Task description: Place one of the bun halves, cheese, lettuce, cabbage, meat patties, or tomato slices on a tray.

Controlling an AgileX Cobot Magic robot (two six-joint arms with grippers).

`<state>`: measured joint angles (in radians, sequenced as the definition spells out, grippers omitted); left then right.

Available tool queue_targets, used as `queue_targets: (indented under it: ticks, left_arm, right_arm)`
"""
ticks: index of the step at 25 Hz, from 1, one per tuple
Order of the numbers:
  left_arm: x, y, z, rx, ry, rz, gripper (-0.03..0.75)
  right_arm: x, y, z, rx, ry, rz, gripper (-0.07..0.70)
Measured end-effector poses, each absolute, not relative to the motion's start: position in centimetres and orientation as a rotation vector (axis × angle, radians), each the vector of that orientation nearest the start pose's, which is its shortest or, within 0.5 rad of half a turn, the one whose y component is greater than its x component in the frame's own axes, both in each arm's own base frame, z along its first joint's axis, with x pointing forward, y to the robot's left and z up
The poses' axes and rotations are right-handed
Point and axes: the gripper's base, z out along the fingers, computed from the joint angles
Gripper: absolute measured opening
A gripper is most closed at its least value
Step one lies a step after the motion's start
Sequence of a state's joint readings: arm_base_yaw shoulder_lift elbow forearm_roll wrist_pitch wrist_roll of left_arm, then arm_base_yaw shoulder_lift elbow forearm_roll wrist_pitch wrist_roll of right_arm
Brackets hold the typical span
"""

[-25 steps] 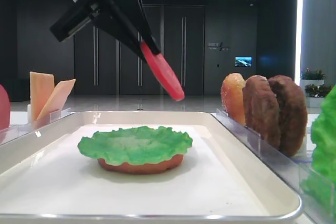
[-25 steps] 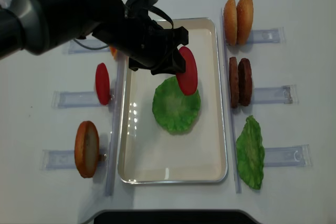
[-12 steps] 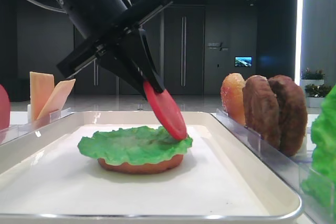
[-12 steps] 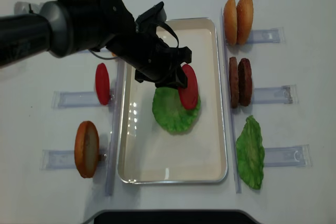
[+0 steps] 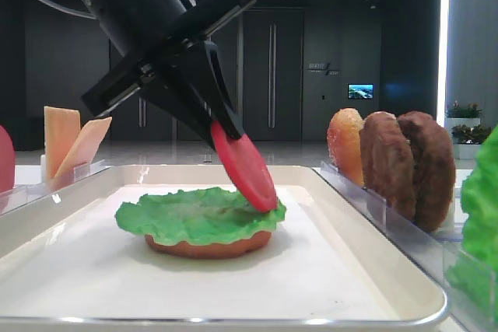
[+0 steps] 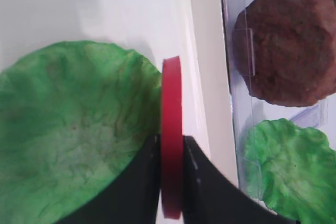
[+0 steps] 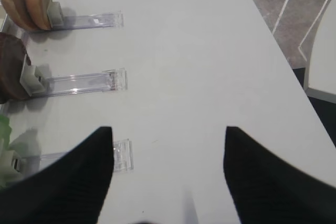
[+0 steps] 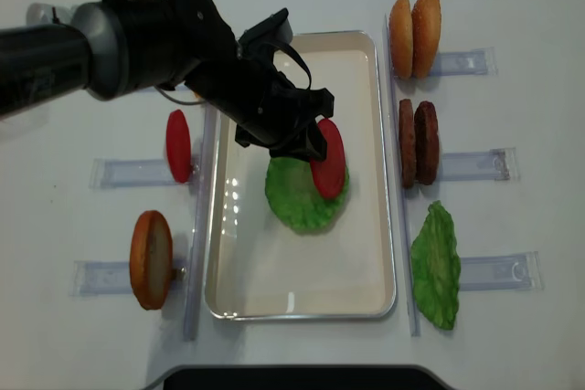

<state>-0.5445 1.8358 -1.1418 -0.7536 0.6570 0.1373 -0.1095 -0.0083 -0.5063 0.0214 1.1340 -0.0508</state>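
My left gripper [image 6: 171,145] is opening around a red tomato slice [image 6: 171,108], which is still on edge between its fingers. In the low front view the slice [image 5: 247,169] slants down and its lower edge touches the right rim of the lettuce [image 5: 187,211]. That leaf lies on a bun half [image 5: 206,248] in the middle of the white tray [image 5: 373,262]. From above, the left gripper [image 8: 311,139] reaches in from the left over the tray [image 8: 274,289]. My right gripper [image 7: 168,129] is open over bare white table and holds nothing.
Clear racks flank the tray. On the right stand two bun halves [image 8: 413,36], two meat patties [image 8: 418,142] and a lettuce leaf [image 8: 435,267]. On the left are a tomato slice [image 8: 178,145], a bun half [image 8: 151,258] and cheese [image 5: 70,141]. The table edge [image 7: 283,51] runs near the right gripper.
My left gripper came down with the tomato slice from above the tray until the slice met the lettuce's right edge. In the last half second it still moved a little.
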Motion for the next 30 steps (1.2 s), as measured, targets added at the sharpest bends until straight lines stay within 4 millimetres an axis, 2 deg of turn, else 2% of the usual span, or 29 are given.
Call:
queue_targets:
  ticks: [4,10,14,17,19,25,28,30]
  left_arm:
    - [29.2,-22.1,18.5,0.232,2.851,-0.852,0.168]
    - [28.8,-21.8,18.3,0.265,2.906,-0.8,0.34]
    - [28.5,-21.1,18.5,0.292,2.942,-0.709,0.405]
    - [28.0,-20.2,20.0,0.307,2.941,-0.607,0.418]
    - [27.7,-19.4,21.7,0.298,2.916,-0.529,0.43]
    - [27.3,-17.6,26.9,0.28,2.815,-0.358,0.599]
    - [27.9,-16.6,27.9,0.247,2.806,-0.265,0.629]
    - [29.0,-14.5,28.5,0.173,2.816,-0.19,0.633]
  right_arm:
    - [-1.0,0.3,27.3,0.06,2.103,-0.071,0.433]
    - [-1.0,0.3,27.3,0.06,2.103,-0.071,0.433]
    - [-1.0,0.3,27.3,0.06,2.103,-0.071,0.433]
    - [-1.0,0.3,27.3,0.06,2.103,-0.071,0.433]
    - [-1.0,0.3,27.3,0.06,2.103,-0.071,0.433]
    - [-1.0,0.3,27.3,0.06,2.103,-0.071,0.433]
    - [-1.0,0.3,27.3,0.06,2.103,-0.071,0.433]
    - [-1.0,0.3,27.3,0.06,2.103,-0.071,0.433]
